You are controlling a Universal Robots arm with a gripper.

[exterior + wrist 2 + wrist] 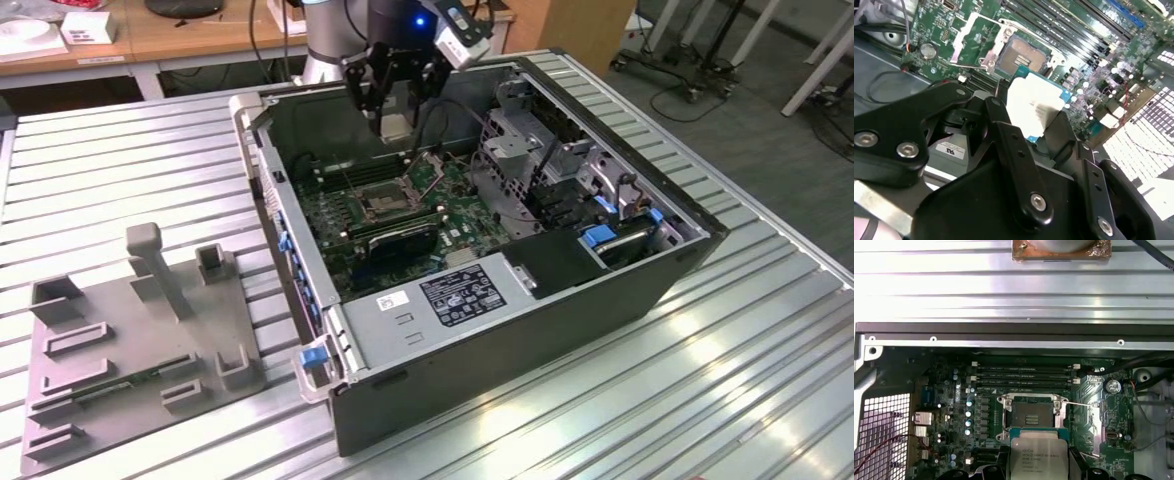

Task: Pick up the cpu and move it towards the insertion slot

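My gripper (395, 118) hangs inside the open computer case, shut on the cpu (396, 130), a small flat square chip with a silver-grey top. In the second wrist view the cpu (1036, 107) sits between the black fingers (1060, 131), just short of the insertion slot (1021, 52). That slot is a square socket with a silvery frame and dark centre on the green board. The first wrist view shows the cpu (1038, 456) a little off the insertion slot (1031, 415) and overlapping its near edge. From the exterior view the insertion slot (383, 205) lies below the held chip.
The case (280, 180) lies open on a slatted metal table. A metal drive cage (534, 160) stands on the exterior view's right of the socket. Long black memory slots (1024, 375) run beside the socket. A grey fixture plate (134, 340) rests at the exterior view's left.
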